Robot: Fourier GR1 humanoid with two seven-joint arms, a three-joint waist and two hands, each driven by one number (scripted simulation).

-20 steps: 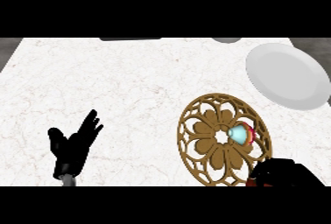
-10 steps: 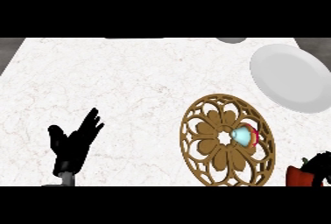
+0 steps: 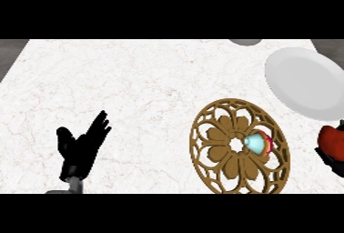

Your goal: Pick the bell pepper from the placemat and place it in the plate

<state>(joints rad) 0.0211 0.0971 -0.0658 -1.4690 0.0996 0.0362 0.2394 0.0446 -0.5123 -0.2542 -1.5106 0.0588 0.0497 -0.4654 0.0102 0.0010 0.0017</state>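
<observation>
The red bell pepper (image 3: 332, 137) shows at the right edge, off the placemat, with my right hand (image 3: 333, 162) curled under and around it; most of that hand is cut off by the edge. The round brown openwork placemat (image 3: 228, 164) lies at the lower right of the counter. The white plate (image 3: 306, 84) sits beyond it at the upper right, just above the pepper. My left hand (image 3: 80, 148) rests open at the lower left, fingers up, far from all of these.
A small pale blue object with a red rim (image 3: 257, 142) lies on the placemat near its centre. A grey rounded object (image 3: 245, 42) pokes in at the counter's far edge. White marble counter (image 3: 134, 91) spreads across the left and middle.
My right hand has moved from the placemat's lower right edge up and to the right, carrying the red pepper towards the plate. The left hand has stayed still.
</observation>
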